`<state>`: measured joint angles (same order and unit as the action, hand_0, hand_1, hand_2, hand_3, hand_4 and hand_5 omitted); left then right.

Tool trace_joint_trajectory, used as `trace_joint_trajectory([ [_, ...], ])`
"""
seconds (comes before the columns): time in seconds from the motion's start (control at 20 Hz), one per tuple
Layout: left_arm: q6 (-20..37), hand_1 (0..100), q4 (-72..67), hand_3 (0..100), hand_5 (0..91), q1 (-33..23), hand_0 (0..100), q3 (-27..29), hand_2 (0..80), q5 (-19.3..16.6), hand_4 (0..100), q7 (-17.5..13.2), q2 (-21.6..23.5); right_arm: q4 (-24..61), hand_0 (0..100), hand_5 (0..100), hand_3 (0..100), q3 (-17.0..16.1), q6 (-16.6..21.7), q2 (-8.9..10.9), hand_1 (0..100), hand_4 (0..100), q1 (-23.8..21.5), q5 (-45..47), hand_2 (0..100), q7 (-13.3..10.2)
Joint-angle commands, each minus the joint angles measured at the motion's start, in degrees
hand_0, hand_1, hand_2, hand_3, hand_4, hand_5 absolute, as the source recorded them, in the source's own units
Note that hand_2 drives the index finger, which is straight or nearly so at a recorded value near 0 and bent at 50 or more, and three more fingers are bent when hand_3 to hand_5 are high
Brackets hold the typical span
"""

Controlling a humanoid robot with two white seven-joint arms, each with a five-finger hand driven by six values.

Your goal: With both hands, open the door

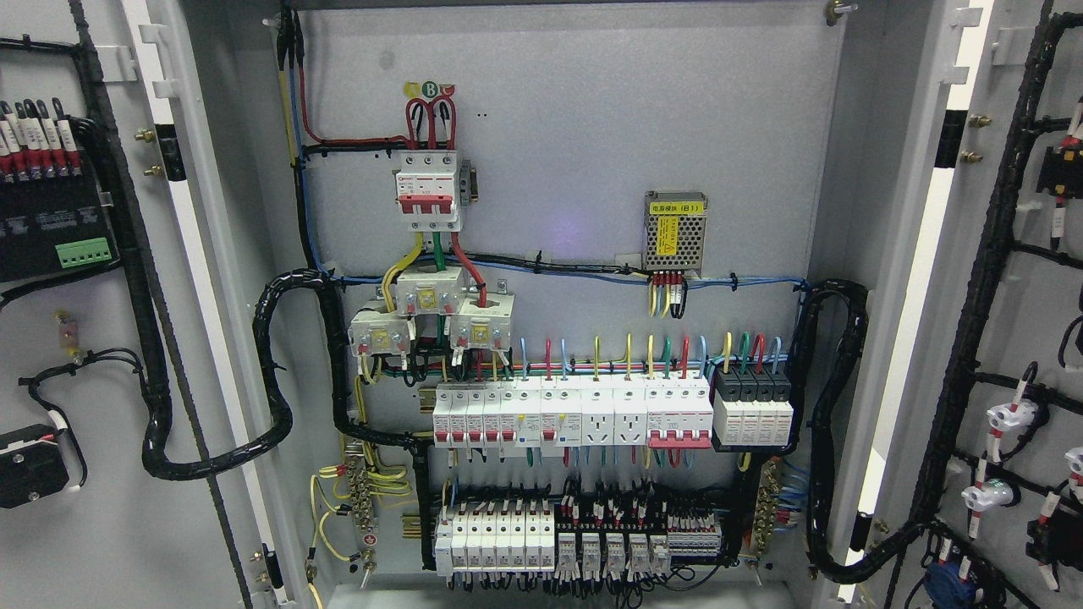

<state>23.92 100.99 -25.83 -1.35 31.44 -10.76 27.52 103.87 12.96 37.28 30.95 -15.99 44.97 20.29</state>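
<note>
Both doors of the grey electrical cabinet stand swung wide open. The left door [93,381] fills the picture's left edge, its inner face carrying a black module, a green terminal strip and black cable looms. The right door [1024,338] fills the right edge, its inner face hung with black wiring and white-and-red fittings.

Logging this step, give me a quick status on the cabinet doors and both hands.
Neither hand in view. Left door and right door both swung wide open, breaker panel fully exposed. Nothing blocking the opening.
</note>
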Motion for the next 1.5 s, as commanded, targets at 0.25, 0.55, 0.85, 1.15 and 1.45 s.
trace_joint_trajectory([
  [0.25,-0.10,0,-4.48,0,0.0,-4.67,0,-7.53,0.0,-3.14,4,0.04,-4.84,-3.23,0,0,0,4.53,0.08,-5.81,0,0,-10.19,-2.34,0,-0.25],
  [0.55,-0.10,0,-11.07,0,0.0,-5.81,0,-7.79,0.0,-4.98,4,-0.05,-7.30,-6.30,0,0,0,4.53,0.78,-8.62,0,0,-16.26,-2.69,0,-0.07],
  [0.85,-0.10,0,-18.98,0,0.0,-6.78,0,-9.20,0.0,-5.07,4,-0.23,-7.65,-13.58,0,0,0,4.62,1.22,-11.52,0,0,-20.83,-4.09,0,0.10],
  [1.15,-0.01,0,-27.41,0,0.0,-7.22,0,-10.08,0.0,-6.12,4,-0.40,-9.59,-27.21,0,0,0,4.62,5.35,-13.99,0,0,-20.66,-7.97,0,-0.16],
  [1.45,0.69,0,-36.90,0,0.0,-6.69,0,-10.69,0.0,-6.65,4,-0.58,-11.34,-40.22,0,0,0,3.83,5.35,-16.71,0,0,-20.30,-8.05,0,0.10],
])
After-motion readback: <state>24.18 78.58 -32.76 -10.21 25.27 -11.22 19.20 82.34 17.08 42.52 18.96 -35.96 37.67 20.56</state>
